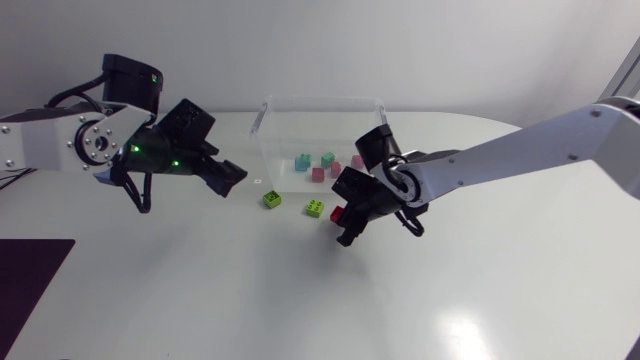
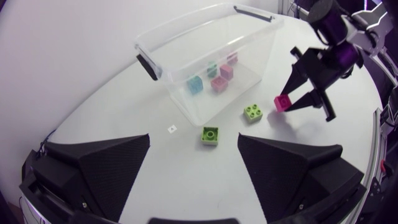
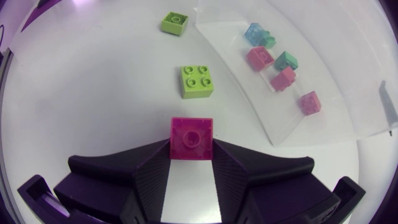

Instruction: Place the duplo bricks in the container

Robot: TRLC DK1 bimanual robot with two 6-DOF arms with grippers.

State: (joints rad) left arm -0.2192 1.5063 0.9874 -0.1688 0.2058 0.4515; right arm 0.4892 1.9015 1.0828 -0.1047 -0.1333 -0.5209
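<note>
Clear container (image 1: 322,98) holds five bricks (image 1: 318,173) — green bricks (image 1: 272,199), red brick (image 1: 337,213) outside

The container (image 1: 320,99) is clear, glossy plastic. The red brick (image 3: 191,138) and the lime brick (image 3: 197,81) are smooth, shiny plastic. The worktop (image 1: 200,290) is smooth with a soft sheen. The left gripper (image 2: 193,142) has matt, finely textured jaws.

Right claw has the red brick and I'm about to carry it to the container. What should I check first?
1. Right claw shut on red brick, both fingers on it: ok.
2. Brick lifted off the table: cannot tell.
3. Container lidless, top open: ok.
4. Low path: green four-stud brick lies just ahead of the claw: not ok, go over it.
5. Left claw open, apart from the container: ok.
</note>
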